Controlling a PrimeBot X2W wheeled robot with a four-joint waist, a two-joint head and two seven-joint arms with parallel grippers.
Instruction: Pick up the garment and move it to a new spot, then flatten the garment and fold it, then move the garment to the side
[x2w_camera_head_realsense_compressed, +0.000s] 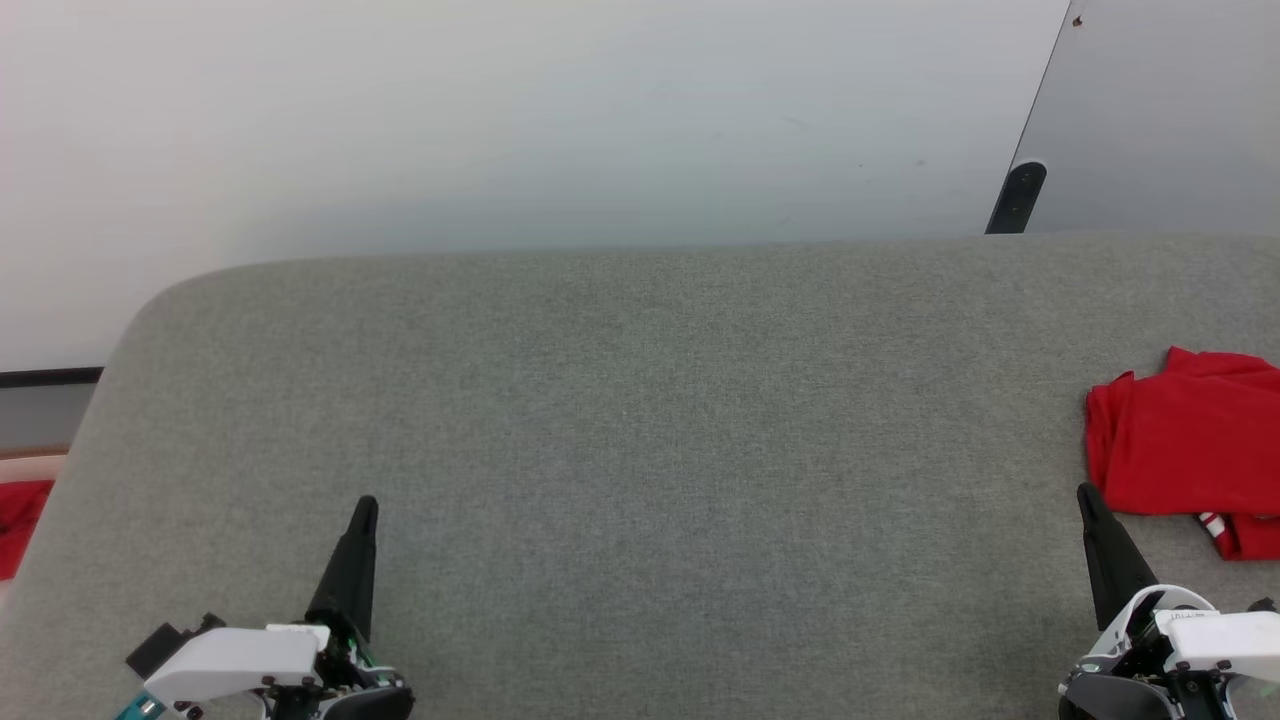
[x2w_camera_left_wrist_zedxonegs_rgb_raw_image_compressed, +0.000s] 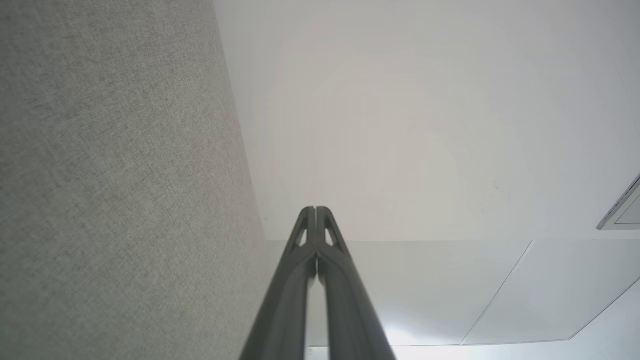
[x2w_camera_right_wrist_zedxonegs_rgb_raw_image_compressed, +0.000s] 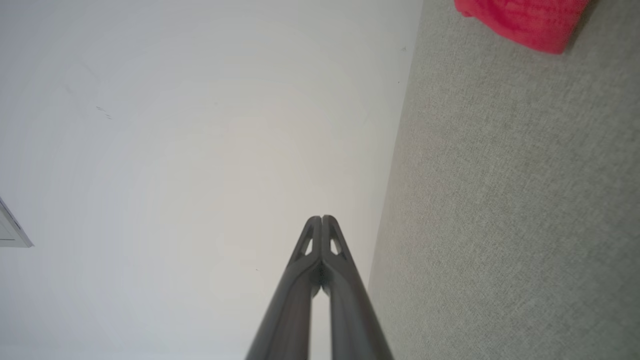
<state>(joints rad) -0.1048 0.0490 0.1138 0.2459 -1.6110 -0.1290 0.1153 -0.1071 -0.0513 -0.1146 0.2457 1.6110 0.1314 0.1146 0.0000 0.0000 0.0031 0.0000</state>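
Note:
The garment (x2w_camera_head_realsense_compressed: 1190, 450) lies folded in a flat red stack at the right edge of the grey padded surface (x2w_camera_head_realsense_compressed: 640, 430), a bit of red-and-white striped trim showing at its lower edge; part of it runs out of the head view. The right wrist view catches a red corner of the garment (x2w_camera_right_wrist_zedxonegs_rgb_raw_image_compressed: 525, 20) at the top. My right gripper (x2w_camera_head_realsense_compressed: 1085, 495) is shut and empty, its tip just left of the stack's near corner; in its wrist view the right gripper (x2w_camera_right_wrist_zedxonegs_rgb_raw_image_compressed: 321, 218) has fingertips together. My left gripper (x2w_camera_head_realsense_compressed: 366, 505) is shut and empty at the lower left, and the left gripper (x2w_camera_left_wrist_zedxonegs_rgb_raw_image_compressed: 315, 209) is seen closed in its wrist view.
A small plain red fabric patch (x2w_camera_head_realsense_compressed: 20, 520) lies off the surface's left edge. A pale wall (x2w_camera_head_realsense_compressed: 500, 120) rises behind the surface, with a dark post (x2w_camera_head_realsense_compressed: 1018, 198) and a grey panel at the back right. The surface's left corner is rounded.

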